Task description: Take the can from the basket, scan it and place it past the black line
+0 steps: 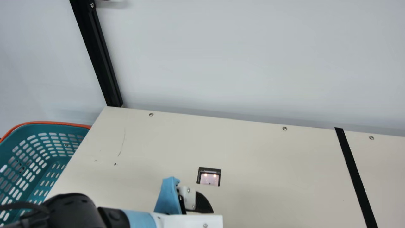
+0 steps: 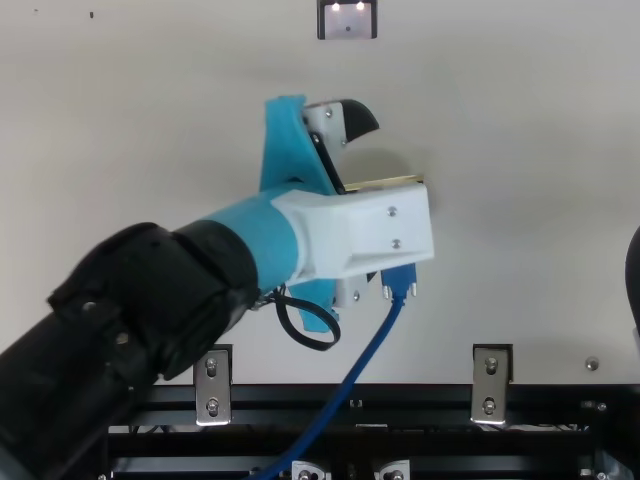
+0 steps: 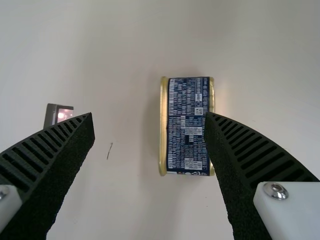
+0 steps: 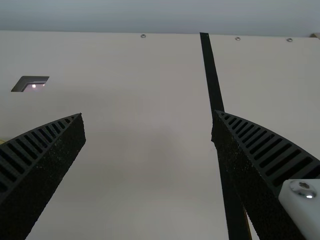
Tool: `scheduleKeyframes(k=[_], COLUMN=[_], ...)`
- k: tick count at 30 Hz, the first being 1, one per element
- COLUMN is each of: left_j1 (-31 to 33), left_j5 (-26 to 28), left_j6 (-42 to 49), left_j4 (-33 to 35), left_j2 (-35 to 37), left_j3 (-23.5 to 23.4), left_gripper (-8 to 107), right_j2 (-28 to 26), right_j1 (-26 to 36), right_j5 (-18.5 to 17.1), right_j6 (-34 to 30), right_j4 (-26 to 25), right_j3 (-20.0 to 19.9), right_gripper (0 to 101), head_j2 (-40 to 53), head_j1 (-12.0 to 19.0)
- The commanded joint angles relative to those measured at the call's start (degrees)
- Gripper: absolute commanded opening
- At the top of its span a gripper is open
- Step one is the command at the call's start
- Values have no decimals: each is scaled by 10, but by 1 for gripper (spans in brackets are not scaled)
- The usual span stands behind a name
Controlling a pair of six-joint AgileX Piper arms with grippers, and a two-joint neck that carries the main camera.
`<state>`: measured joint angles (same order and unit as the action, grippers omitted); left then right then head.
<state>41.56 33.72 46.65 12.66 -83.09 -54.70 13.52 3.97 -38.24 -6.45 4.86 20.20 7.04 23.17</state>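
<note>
The can is being supported by the cream tabletop, below the left gripper, with its dark printed side being turned up and its gold rims being shown along both edges. In the left wrist view, one rim is being partly covered by the tip of one jaw; whether it is being touched cannot be told. The jaws of the left gripper are being held wide apart. In the top view, the can is being mostly hidden by the white part of that gripper, and a gold edge is being left visible beside it. Well apart from the can, the scanner is being lit by two small lights, set into the tabletop. The jaws of the right gripper are also being held wide apart, and the black line is being partly overlapped by one of them in the right wrist view. At the main view's left, a teal basket is being placed beside the tabletop, with an orange rim being shown along its far side. A black post is being stood at the tabletop's far corner, and a blue cable is being seen near the left gripper.
</note>
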Motion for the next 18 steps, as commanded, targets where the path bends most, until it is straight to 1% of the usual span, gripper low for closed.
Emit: scheduleKeyframes(k=[1,6,10,14,18], left_j1=[-7,-29,-52,-80,-114], left_j5=[1,-1,-19,-54,-99], left_j6=[-3,-18,-42,-78,-127], left_j4=[2,9,2,-16,-48], left_j2=[11,44,74,106,133], left_j3=[-3,-9,-5,7,22], left_gripper=[90,90,90,90,90], right_j2=[0,0,0,0,0], right_j1=[0,0,0,0,0], right_j5=[0,0,0,0,0], right_j6=[0,0,0,0,0], right_j4=[0,0,0,0,0], right_j3=[0,0,0,0,0], right_gripper=[101,101,101,101,101], head_j2=[-5,-5,-5,-5,-5], head_j1=[18,18,18,18,18])
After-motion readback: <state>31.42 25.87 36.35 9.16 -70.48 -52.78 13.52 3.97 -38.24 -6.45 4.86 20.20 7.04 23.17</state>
